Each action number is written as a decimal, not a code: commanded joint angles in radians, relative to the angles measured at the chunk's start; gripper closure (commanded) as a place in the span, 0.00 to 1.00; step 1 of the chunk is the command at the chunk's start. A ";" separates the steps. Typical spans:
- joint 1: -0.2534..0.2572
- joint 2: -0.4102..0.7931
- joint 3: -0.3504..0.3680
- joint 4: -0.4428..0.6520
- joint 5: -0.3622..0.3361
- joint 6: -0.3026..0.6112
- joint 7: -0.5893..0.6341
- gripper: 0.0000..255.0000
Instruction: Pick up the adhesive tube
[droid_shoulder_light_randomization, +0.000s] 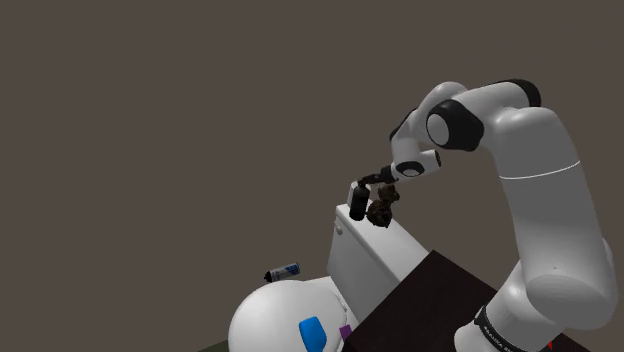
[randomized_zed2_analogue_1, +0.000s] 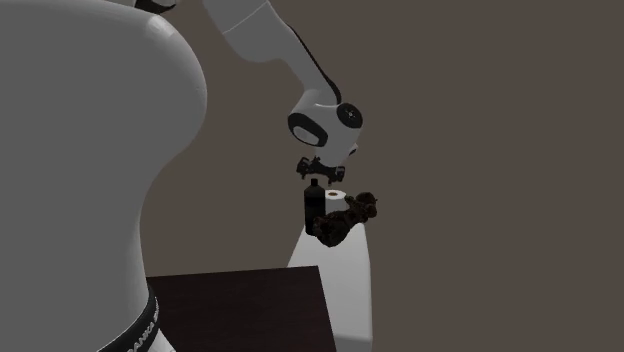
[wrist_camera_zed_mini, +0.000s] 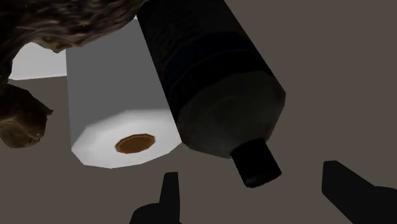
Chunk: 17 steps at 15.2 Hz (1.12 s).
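Okay, I'm on the approach step, nothing grasped yet. The gripper (wrist_camera_zed_mini: 247, 170) hangs right over the tube (wrist_camera_zed_mini: 210, 83), jaws wide apart and empty. In the wrist view the tube's black cap sits in the gap between my two fingers (wrist_camera_zed_mini: 167, 197), and neither one touches it.

The tube is dark and stands upright on top of the white box (droid_shoulder_light_randomization: 372, 262), cap pointing up at me. It's crowded up there: a white roll (wrist_camera_zed_mini: 121, 108) stands just beside the tube, possibly touching it, and a brown lumpy thing (wrist_camera_zed_mini: 63, 25) crowds the roll's far side. In the second exterior view the brown lump (randomized_zed2_analogue_1: 345, 218) looks close to the tube too.

Next move, as I judge it: straight down, keeping the cap centred, until the fingers pass the cap and bracket the body, then close. One finger has to slip between tube and roll, and that gap looks tight. If I nudge the roll, the tube could tip off the box.
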 joint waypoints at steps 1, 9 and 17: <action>-0.008 0.023 0.008 0.011 0.021 -0.006 -0.015 0.00; -0.021 0.063 0.023 0.026 0.058 -0.016 -0.044 1.00; -0.018 0.053 0.019 0.023 0.048 -0.014 -0.036 1.00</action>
